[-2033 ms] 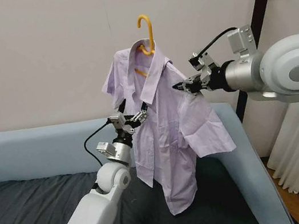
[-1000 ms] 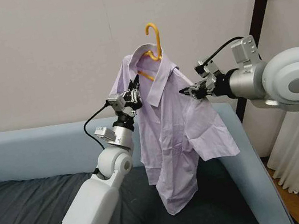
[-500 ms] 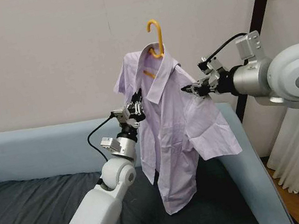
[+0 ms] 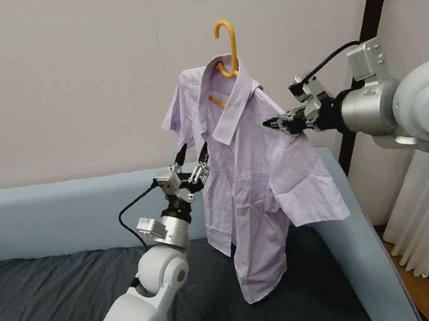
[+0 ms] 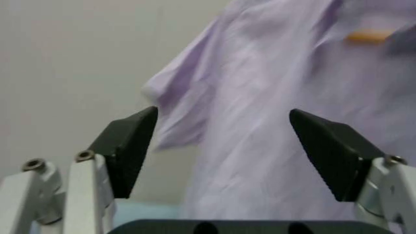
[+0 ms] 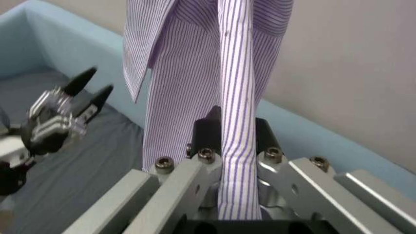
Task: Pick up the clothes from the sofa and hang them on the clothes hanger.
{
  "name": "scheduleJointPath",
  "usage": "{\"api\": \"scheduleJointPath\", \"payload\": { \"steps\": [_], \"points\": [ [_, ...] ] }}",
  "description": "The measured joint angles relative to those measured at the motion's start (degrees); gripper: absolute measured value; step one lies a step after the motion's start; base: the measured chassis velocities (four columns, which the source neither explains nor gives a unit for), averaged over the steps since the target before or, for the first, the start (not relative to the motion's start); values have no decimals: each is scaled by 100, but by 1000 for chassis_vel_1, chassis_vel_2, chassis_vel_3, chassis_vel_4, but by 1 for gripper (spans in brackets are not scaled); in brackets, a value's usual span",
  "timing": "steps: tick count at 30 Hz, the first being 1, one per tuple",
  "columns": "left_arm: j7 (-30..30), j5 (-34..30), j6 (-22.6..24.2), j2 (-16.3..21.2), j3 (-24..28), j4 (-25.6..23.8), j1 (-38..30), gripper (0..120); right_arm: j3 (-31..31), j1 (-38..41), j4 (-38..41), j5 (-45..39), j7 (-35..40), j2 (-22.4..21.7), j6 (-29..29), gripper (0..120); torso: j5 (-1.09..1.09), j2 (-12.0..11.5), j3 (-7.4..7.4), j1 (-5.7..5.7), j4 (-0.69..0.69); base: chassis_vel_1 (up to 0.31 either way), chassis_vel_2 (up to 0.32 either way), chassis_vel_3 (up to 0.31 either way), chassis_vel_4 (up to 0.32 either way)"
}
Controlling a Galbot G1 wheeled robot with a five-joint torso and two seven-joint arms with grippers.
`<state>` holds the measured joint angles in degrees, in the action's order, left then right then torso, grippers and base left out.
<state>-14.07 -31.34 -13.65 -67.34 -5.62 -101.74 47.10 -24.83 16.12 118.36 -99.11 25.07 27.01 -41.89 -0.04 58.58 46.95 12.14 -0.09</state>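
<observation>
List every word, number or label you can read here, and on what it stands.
None: no readable text on the lilac striped shirt, the yellow plastic hanger, the pale blue sofa, the open left gripper, or the right gripper shut on that shirt.

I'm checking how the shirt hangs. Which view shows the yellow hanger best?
The head view: the yellow hanger rises clear above the shirt collar. The left wrist view catches a blurred sliver; the right wrist view gives shirt fabric.

shirt [image 4: 250,171] hides most of the hanger [image 4: 233,45]; a blurred orange streak [image 5: 369,35] is probably its bar.
</observation>
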Motion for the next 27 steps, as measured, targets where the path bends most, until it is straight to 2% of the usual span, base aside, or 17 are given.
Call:
{"api": "scheduleJointPath", "payload": {
  "steps": [2, 4, 5, 6, 7, 11, 16, 23, 27],
  "points": [
    [-150, 90, 55, -16, -37, -26, 100, 86, 25, -18, 9, -13, 16, -13, 0, 2, -1, 0, 0, 0, 0, 0, 0, 0, 0],
    [-978, 498, 392, -182, -390, -266, 812, 97, 185, -143, 53, -37, 80, -109, 0, 2, -1, 0, 0, 0, 1, 0, 0, 0, 0],
    [-1065, 514, 428, -211, -447, -297, 917, 99, 206, -162, 54, -37, 93, -121, 0, 2, -1, 1, 0, -1, 1, 0, 0, 0, 0],
    [-1342, 533, 509, -306, -682, -432, 1379, 100, 259, -202, 54, -36, 156, -144, 0, 2, -1, 0, 0, -1, 1, 0, 0, 0, 0],
    [-1342, 533, 509, -306, -682, -432, 1379, 100, 259, -202, 54, -36, 156, -144, 0, 2, -1, 0, 0, -1, 1, 0, 0, 0, 0],
    [-1553, 555, 527, -353, -1081, -650, 2105, 100, 224, -94, 21, -107, 531, -194, -2, 2, -1, 0, 0, -1, 4, 0, 0, 0, 0],
    [-1599, 666, 536, -321, -1130, -741, 2231, 100, 38, 208, -32, -240, 671, -345, -7, 2, -1, 0, 0, -1, -1, 0, 0, 0, 0],
    [-1613, 711, 622, -438, -1038, -984, 2321, 100, 133, 447, -269, -585, 467, -524, -8, 2, 1, 0, 0, -1, -1, 0, 0, 0, 0],
    [-1614, 727, 654, -475, -1011, -1053, 2327, 100, -66, 734, -505, -607, 594, -417, -7, 2, 0, 0, 0, -1, -2, 0, 0, 0, 0]
  ]
}}
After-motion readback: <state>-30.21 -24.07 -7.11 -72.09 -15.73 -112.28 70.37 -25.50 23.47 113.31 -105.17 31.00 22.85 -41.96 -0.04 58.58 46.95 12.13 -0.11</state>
